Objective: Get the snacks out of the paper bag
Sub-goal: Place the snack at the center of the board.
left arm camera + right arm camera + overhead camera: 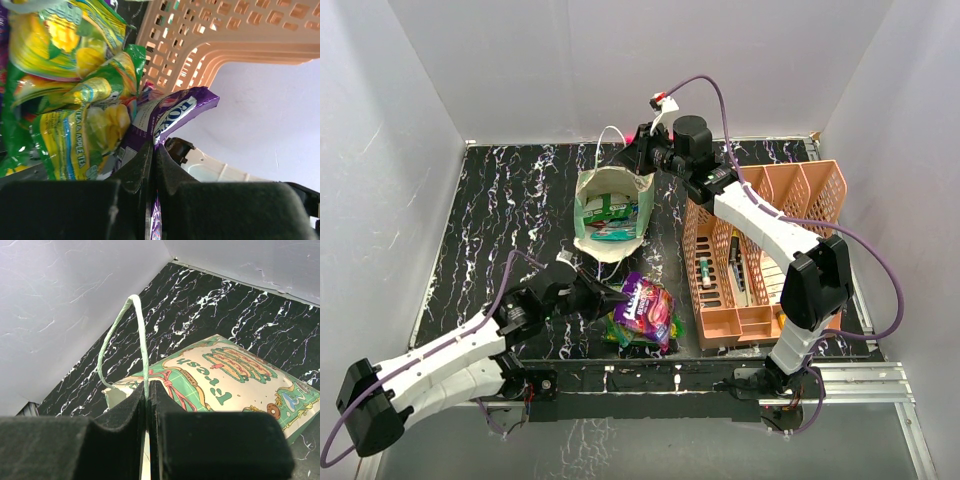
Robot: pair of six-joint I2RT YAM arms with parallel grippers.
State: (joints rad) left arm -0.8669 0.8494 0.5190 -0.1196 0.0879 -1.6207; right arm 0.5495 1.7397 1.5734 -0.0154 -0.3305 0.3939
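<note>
Status: left gripper (620, 297) clamped on purple packet (648, 308), lower centre; right gripper (638, 152) pinching paper bag (603, 249) by cord handle (141, 340), upper centre. Inside: teal packets (608, 212). Advise laying purple packet flat, handle taut.

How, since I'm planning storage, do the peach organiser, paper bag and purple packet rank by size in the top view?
1. peach organiser
2. paper bag
3. purple packet
The bag's top sits nearer the camera, but the order looks clear.

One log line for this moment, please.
left gripper: shut on purple packet | right gripper: shut on paper bag handle | in bag: green packets
</note>
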